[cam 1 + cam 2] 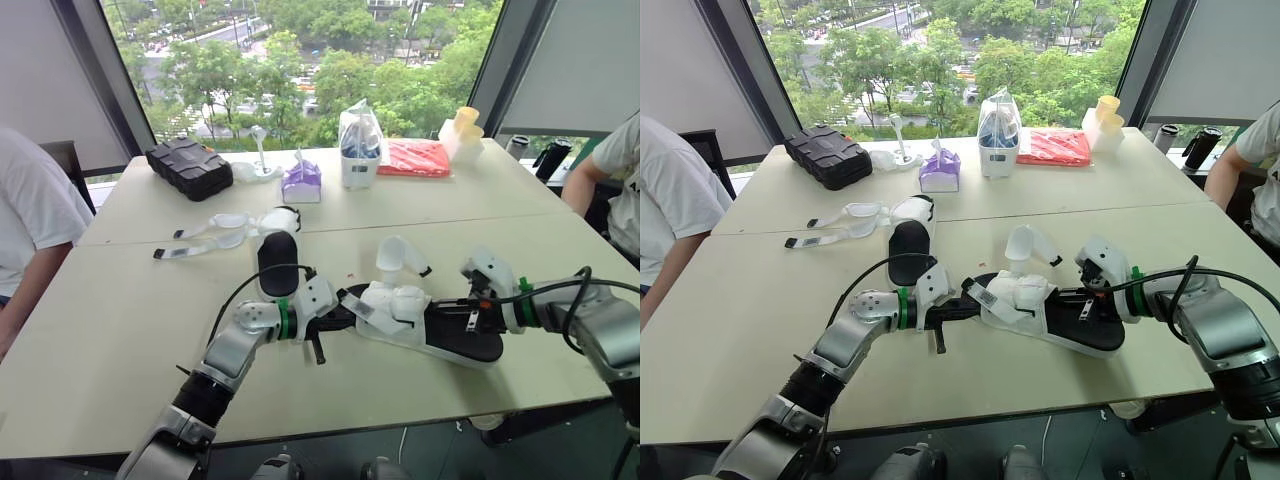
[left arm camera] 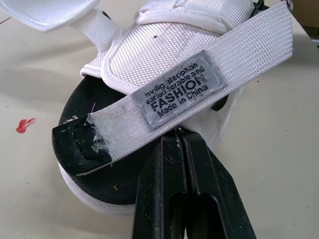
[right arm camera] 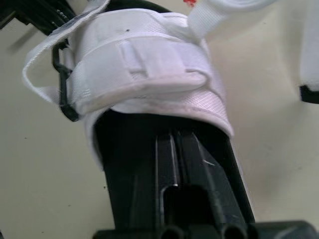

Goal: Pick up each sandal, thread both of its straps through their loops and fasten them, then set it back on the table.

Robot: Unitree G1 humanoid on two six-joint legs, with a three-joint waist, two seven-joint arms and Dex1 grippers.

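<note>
A white sandal with a black sole [image 1: 420, 325] lies on the table in front of me, between both grippers. Its rear strap, with a grey "FASHION" label [image 2: 182, 92], runs loose across the toe. My left gripper [image 1: 338, 315] is at the toe end, fingers [image 2: 169, 169] shut, their tips just under that strap. My right gripper [image 1: 468, 316] rests on the black footbed at the heel end, shut, behind the unfastened white upper [image 3: 144, 74]. The second sandal [image 1: 278, 255] lies farther back on the left, its two straps [image 1: 205, 238] spread out flat and unfastened.
At the back stand a black case [image 1: 190, 167], a purple tissue pack [image 1: 301, 183], a clear bag [image 1: 360, 145], a red packet [image 1: 415, 158] and yellow cups [image 1: 462, 135]. One person sits at the left edge [image 1: 30, 220], another at the right [image 1: 610, 170].
</note>
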